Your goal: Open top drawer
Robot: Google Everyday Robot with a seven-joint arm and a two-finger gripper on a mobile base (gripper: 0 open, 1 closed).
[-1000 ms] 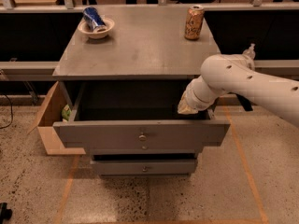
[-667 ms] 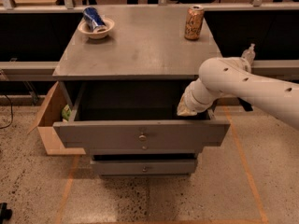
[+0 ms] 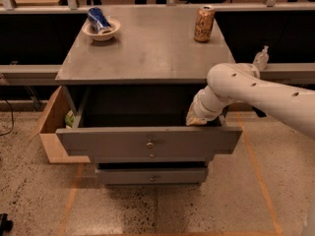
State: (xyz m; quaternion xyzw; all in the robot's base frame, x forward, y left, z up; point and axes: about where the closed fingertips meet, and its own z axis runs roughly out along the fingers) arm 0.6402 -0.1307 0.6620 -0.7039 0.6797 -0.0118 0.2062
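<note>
The top drawer (image 3: pixel 113 142) of a grey cabinet stands pulled well out toward the camera, its dark box open to view beneath the worktop (image 3: pixel 147 53), as the robot's white arm (image 3: pixel 261 95) reaches in from the right. The end effector (image 3: pixel 194 119) sits low at the drawer's right side, just behind the front panel and close to its upper edge; whether it is open, closed or gripping anything cannot be told from this angle. Compared with a second ago, almost nothing has changed: the drawer front lies on the same line, its small round knob (image 3: pixel 150 144) in the same spot, and the arm has shifted only slightly. That stillness does not mean the pull is over, and the task looks unfinished, with the drawer still to be drawn further out. Below, a lower drawer (image 3: pixel 151 176) shows only a narrow gap above its front. On the worktop, well apart from the action, a bowl (image 3: pixel 102 32) holding a crumpled blue item (image 3: pixel 98 19) stands at the back left and a tan can (image 3: pixel 204 23) stands upright at the back right. A cardboard box (image 3: pixel 53 132) rests on the floor against the cabinet's left side.
</note>
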